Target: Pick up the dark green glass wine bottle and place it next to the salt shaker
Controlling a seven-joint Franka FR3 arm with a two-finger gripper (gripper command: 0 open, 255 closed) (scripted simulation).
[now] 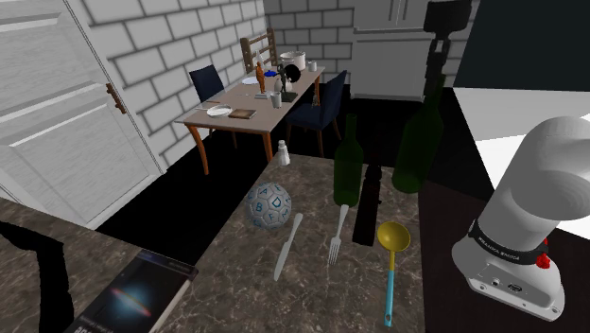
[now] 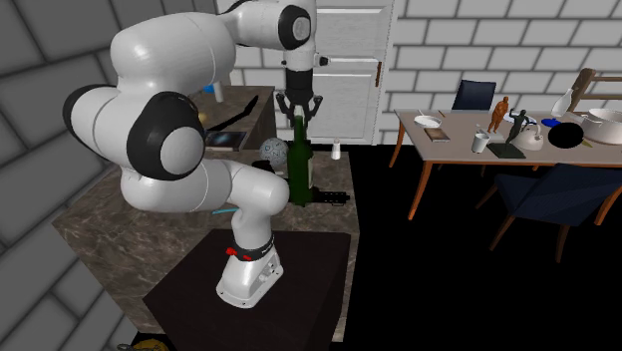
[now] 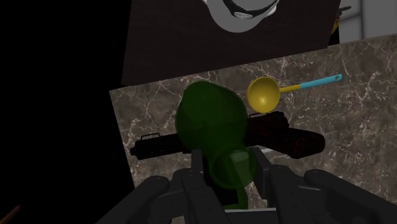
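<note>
At the green wine bottle (image 2: 299,170) neck: gripper (image 3: 233,167) fingers pinch it (grab looks done).
Salt shaker (image 1: 283,151): carrying over is left.

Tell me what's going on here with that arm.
The white Franka arm has its black two-finger gripper clasped on the neck of a dark green glass wine bottle over the dark marbled counter; it looks slightly raised, though that is hard to tell. The small white salt shaker stands apart near the counter's far edge in the shoulder view, so the placing is not yet done.
</note>
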